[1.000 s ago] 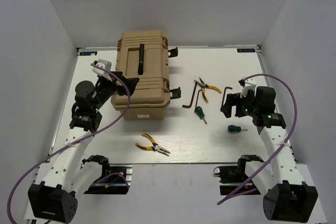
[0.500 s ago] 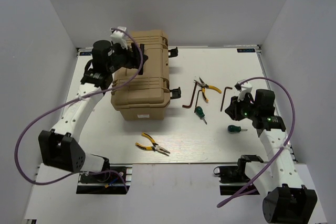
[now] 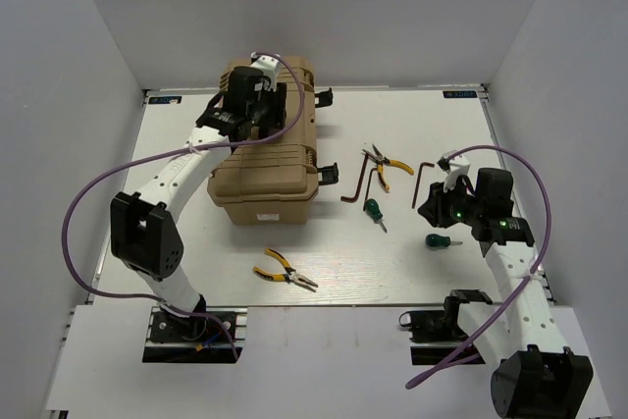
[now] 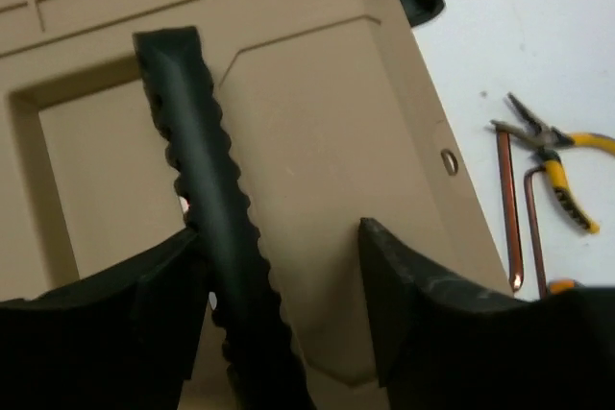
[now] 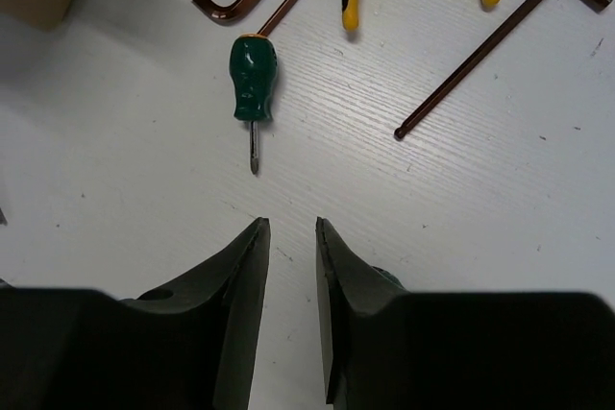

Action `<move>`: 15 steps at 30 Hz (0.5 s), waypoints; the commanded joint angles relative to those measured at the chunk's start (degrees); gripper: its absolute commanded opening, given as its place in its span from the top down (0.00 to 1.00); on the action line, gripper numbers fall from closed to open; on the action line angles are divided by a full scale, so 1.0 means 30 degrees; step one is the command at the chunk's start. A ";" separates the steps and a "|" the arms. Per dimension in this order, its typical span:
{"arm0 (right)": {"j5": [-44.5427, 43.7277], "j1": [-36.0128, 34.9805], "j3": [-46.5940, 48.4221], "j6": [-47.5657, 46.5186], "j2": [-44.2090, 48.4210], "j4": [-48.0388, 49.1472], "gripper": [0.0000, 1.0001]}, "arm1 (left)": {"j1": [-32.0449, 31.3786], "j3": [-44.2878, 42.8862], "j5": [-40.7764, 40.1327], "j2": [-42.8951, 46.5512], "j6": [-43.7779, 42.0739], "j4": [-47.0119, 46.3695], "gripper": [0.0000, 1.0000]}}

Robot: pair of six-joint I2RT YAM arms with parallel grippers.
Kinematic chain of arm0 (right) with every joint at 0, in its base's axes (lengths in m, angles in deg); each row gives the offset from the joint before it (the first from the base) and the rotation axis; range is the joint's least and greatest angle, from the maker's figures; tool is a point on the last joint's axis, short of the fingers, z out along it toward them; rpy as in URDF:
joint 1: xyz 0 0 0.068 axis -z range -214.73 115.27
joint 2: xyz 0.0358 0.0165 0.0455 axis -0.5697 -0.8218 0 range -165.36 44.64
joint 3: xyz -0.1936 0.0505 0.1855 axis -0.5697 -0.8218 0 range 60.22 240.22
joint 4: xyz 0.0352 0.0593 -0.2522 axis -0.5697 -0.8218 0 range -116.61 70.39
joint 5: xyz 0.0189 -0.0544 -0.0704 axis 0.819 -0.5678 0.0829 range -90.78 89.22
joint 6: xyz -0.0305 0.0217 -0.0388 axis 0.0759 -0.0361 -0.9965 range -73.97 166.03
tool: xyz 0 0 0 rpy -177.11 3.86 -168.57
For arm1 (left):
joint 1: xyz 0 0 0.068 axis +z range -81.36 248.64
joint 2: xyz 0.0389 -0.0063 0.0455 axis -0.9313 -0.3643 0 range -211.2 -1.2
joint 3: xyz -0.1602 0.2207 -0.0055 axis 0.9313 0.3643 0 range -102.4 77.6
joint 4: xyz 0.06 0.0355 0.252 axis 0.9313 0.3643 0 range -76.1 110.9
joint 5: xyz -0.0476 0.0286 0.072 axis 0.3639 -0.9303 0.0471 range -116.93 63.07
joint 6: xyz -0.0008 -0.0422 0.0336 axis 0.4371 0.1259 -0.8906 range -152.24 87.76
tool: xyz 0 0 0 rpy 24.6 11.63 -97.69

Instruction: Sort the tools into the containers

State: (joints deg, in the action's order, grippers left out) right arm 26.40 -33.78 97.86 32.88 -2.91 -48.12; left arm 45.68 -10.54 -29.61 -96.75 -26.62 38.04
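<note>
Stiff ribbed handle point(image 4: 207, 199) of tan case point(image 4: 317, 141), judged best taken mid-span, is straddled by parted left hand point(image 4: 279, 237); right hand point(image 5: 293, 228) narrowly apart, empty.

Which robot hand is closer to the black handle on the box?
Left. The left gripper is right over the handle; the right gripper is far away, by a screwdriver.

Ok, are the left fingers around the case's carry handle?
Yes, the black handle of the tan case runs between the two spread left fingers.
</note>
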 commanded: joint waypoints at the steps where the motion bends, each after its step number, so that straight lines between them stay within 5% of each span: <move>1: 0.0550 -0.0112 0.0604 -0.0305 0.0469 -0.0164 0.68 | -0.0577 -0.0767 -0.3645 0.0209 -0.0733 0.1123 0.39; 3: 0.0608 -0.0083 0.0575 -0.0363 0.0585 -0.0164 0.68 | -0.0784 -0.0767 -0.4495 0.0209 -0.0909 0.1123 0.61; 7: 0.0899 -0.0112 0.0575 -0.0393 0.0528 -0.0165 0.66 | -0.1194 -0.1555 -0.4762 0.0209 -0.1085 0.1123 0.86; 9: 0.1366 -0.0112 0.0488 -0.0335 0.0179 -0.0164 0.48 | -0.1370 -0.2431 -0.4295 0.0209 -0.0592 0.1357 0.98; 10: 0.1747 -0.0170 0.0401 -0.0538 0.0060 -0.0164 0.24 | -0.1370 -0.2814 -0.4090 0.0209 -0.0384 0.1531 1.00; 13: 0.4194 -0.0839 0.1215 -0.0978 -0.2158 -0.0833 0.15 | -0.1370 -0.4395 -0.2921 0.0209 0.0582 0.1767 1.00; 15: 0.5987 -0.0990 0.2242 -0.0427 -0.3304 -0.0955 0.23 | -0.1370 -0.5448 -0.2537 -0.0229 0.1400 0.2205 1.00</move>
State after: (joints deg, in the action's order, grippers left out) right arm 34.36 -35.51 100.03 31.42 -8.94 -50.09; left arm 43.27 -18.98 -42.15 -99.85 -25.68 48.43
